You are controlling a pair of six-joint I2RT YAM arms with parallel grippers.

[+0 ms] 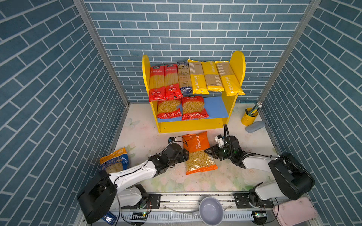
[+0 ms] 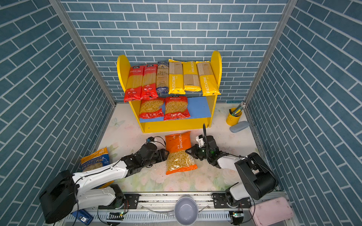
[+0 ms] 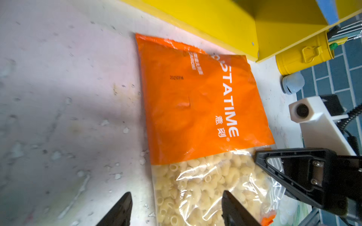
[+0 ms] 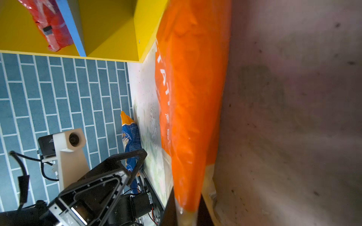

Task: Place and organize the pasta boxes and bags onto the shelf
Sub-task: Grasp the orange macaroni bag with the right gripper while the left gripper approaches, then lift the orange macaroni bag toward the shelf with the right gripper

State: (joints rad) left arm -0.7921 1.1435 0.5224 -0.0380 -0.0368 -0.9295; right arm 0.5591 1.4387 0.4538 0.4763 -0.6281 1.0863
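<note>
An orange short-pasta bag [image 1: 197,152] [image 2: 179,150] [image 3: 195,101] is partly lifted off the table in front of the shelf [image 1: 195,127] [image 2: 176,127]. My right gripper [image 1: 207,151] [image 4: 188,215] is shut on the bag's right edge. My left gripper [image 1: 185,154] [image 3: 176,194] is open at the bag's left edge, one finger over the table and one over the clear window. Several long spaghetti packs [image 1: 195,78] lie across the top board. Two red short-pasta bags [image 1: 182,108] lie on the blue lower board. A blue-orange bag [image 1: 114,160] [image 4: 131,133] stands at the left wall.
A yellow pen cup [image 1: 248,117] and a grey-blue case [image 1: 254,126] sit at the back right, near the shelf's side. A grey bowl [image 1: 210,210] and a pink tray [image 1: 293,211] rest on the front rail. Brick-patterned walls close in three sides.
</note>
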